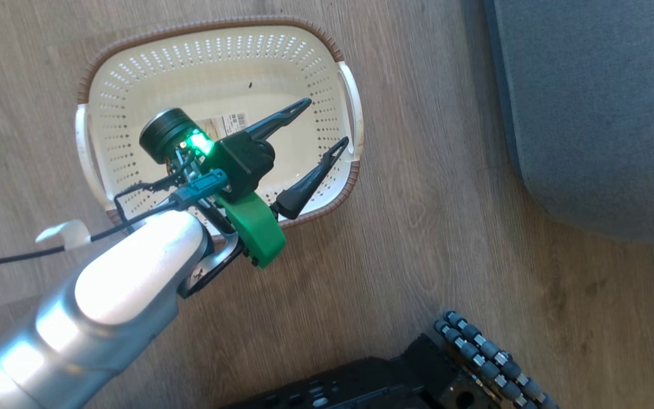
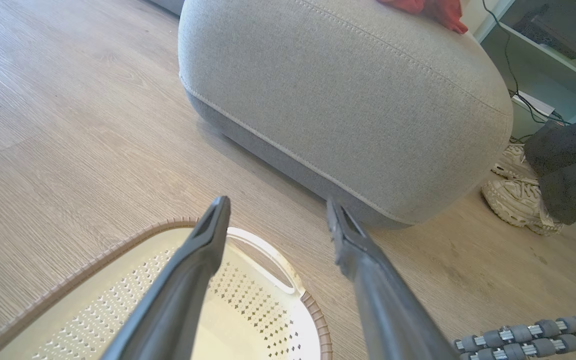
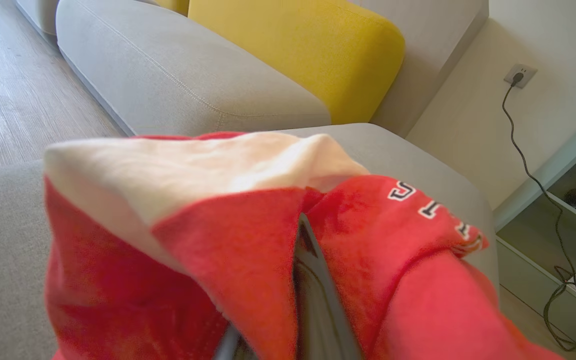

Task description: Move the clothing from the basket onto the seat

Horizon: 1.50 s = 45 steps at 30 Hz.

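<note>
My left gripper [image 1: 327, 121] hangs open over the cream basket [image 1: 134, 74], whose inside holds only a base sticker. In the left wrist view its two dark fingers [image 2: 203, 260] spread above the basket rim [image 2: 313, 305], pointing toward the grey seat [image 2: 343, 100], with a bit of red clothing [image 2: 433, 10] on top of it. In the right wrist view the red and white clothing [image 3: 248, 240] is bunched around my right gripper [image 3: 303, 225], which is shut on it above the seat [image 3: 8, 250]. The seat's corner [image 1: 599, 113] lies right of the basket.
My wheeled base [image 1: 491, 358] sits at the bottom edge over wood floor. A person's pale shoes [image 2: 518, 200] and dark trouser legs stand beside the seat. A shelf unit [image 2: 543, 60] is behind. A yellow cushion [image 3: 298, 50] and a wall cable [image 3: 518, 125] lie beyond the seat.
</note>
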{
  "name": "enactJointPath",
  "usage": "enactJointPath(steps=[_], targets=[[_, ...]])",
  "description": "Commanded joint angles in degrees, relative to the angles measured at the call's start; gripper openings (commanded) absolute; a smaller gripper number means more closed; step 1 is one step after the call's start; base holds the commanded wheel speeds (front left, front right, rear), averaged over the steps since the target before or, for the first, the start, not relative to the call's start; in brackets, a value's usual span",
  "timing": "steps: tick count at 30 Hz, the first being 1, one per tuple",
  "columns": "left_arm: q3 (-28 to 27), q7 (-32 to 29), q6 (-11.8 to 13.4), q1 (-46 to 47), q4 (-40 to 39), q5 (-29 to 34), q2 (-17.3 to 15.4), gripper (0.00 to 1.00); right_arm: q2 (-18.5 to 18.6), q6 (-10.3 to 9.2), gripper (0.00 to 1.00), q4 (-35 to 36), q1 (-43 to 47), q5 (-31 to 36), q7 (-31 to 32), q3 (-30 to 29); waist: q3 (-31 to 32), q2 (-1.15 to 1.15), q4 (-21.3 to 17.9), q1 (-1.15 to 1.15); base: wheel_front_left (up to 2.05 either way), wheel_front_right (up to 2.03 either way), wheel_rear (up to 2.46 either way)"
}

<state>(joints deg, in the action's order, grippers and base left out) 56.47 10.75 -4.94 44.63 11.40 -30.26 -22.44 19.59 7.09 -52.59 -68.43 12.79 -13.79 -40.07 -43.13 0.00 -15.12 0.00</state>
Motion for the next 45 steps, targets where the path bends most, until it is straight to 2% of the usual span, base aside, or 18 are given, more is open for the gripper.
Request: enactJointPath(steps=[1, 4, 7, 15, 23, 33, 45], targets=[[-1.9, 0.5, 0.2, 0.6, -1.5, 0.1, -0.3, 1.0, 1.9, 0.4, 1.0, 1.1, 1.8, 0.1, -0.7, -0.2, 0.5, 0.0, 0.2, 0.0, 0.0, 0.0, 0.0], [-1.8, 0.9, 0.2, 0.5, -0.8, -0.1, 0.2, 1.0, 2.3, 0.4, 1.0, -1.1, 3.9, -0.7, -1.1, 0.3, 1.3, 0.0, 0.4, 0.0, 0.0, 0.0, 0.0], [-1.6, 1.4, 0.1, 0.3, 0.1, -0.4, 0.9, 1.0, 2.6, 0.4, 1.0, 0.0, 6.2, -3.1, -1.2, 2.0, 2.3, 0.0, 0.5, 0.0, 0.0, 0.0, 0.0], [-1.5, 2.9, -0.3, -0.9, 2.6, -1.3, 2.2, 1.0, 3.2, 0.4, 1.0, 7.2, 16.9, -12.9, -1.2, 7.0, 5.9, 0.0, 0.4, 0.0, 0.0, 0.0, 0.0], [-2.2, 3.8, -0.7, -2.1, 4.8, -2.2, 3.7, 1.0, 3.2, 0.4, 1.0, 15.2, 25.5, -19.5, -1.2, 11.0, 9.2, 0.0, 0.9, 0.0, 0.0, 0.0, 0.0], [-3.7, 4.2, -1.4, -4.1, 7.0, -2.3, 6.4, 1.0, -0.5, 0.4, 1.0, 24.1, 33.5, -19.3, -1.2, 13.1, 13.9, 0.0, 2.7, 0.0, 0.0, 0.0, 0.0], [-8.6, 4.2, -2.0, -8.1, 7.5, -0.6, 8.9, 1.0, -6.7, 0.4, 1.0, 28.7, 40.3, -16.8, -1.2, 21.6, 19.0, 0.0, 4.9, 0.0, 0.0, 0.0, 0.0]])
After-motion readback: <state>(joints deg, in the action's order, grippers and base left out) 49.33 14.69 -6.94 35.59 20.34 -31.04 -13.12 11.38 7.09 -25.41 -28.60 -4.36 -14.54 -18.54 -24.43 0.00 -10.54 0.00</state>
